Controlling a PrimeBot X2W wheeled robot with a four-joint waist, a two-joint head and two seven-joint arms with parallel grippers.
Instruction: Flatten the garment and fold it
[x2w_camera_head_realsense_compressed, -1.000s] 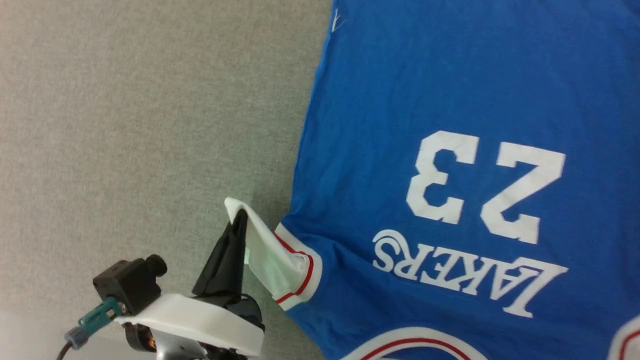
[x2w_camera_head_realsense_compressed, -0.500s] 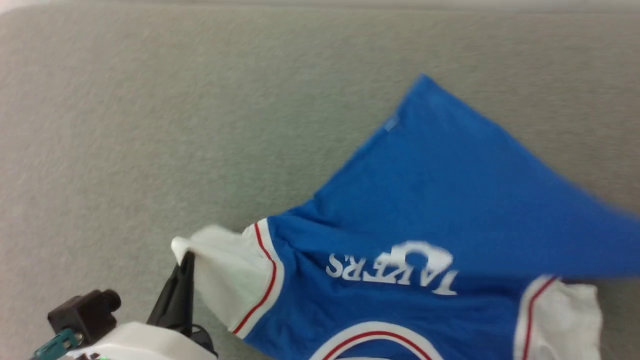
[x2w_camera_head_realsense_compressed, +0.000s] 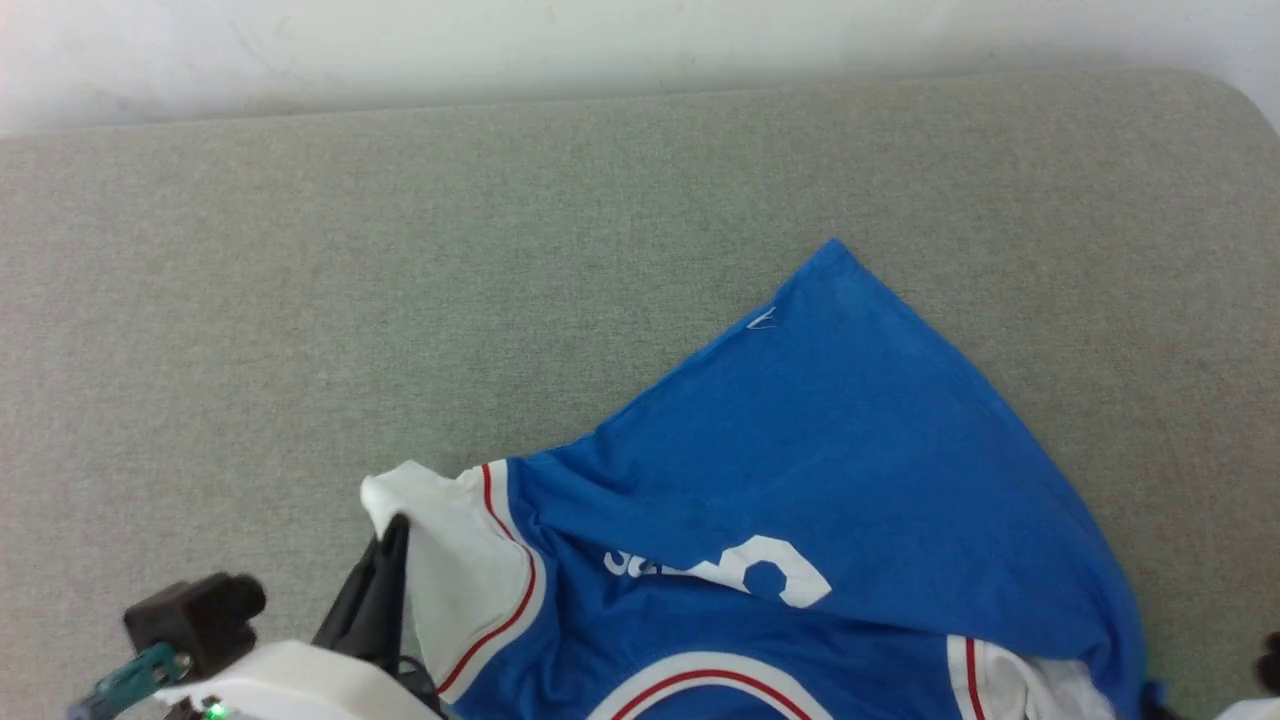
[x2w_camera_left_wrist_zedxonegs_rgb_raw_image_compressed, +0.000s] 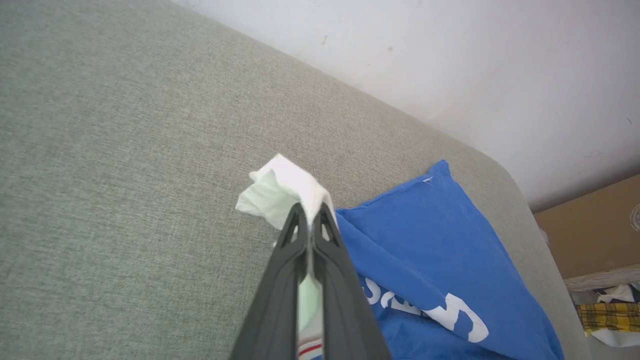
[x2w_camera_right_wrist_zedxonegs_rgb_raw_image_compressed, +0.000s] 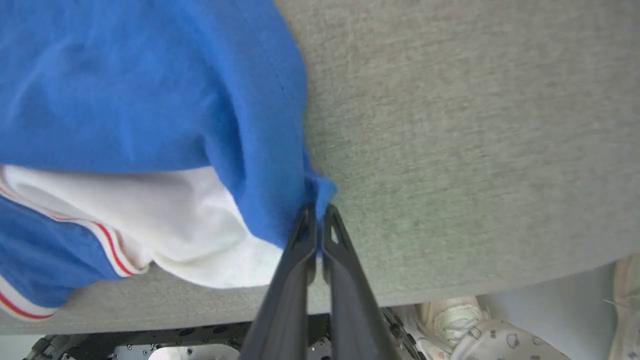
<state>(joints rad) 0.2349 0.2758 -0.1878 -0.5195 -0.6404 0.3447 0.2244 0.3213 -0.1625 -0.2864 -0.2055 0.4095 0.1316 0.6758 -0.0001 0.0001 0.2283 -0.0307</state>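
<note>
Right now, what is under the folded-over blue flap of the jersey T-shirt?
Under the blue flap of the jersey T-shirt, part of the white lettering and a white short sleeve peek out. The rest of the print is covered.

The left gripper (x2w_camera_head_realsense_compressed: 396, 535), with two long dark fingers, is seen at 7 o'clock in the head view, pointed toward 12, its jaws pressed together on the white sleeve (x2w_camera_head_realsense_compressed: 455, 570) of the bright blue jersey T-shirt (x2w_camera_head_realsense_compressed: 850, 450). Its white wrist shell (x2w_camera_head_realsense_compressed: 300, 680) sits beneath. The right gripper (x2w_camera_right_wrist_zedxonegs_rgb_raw_image_compressed: 316, 214) is clamped on a blue edge
</note>
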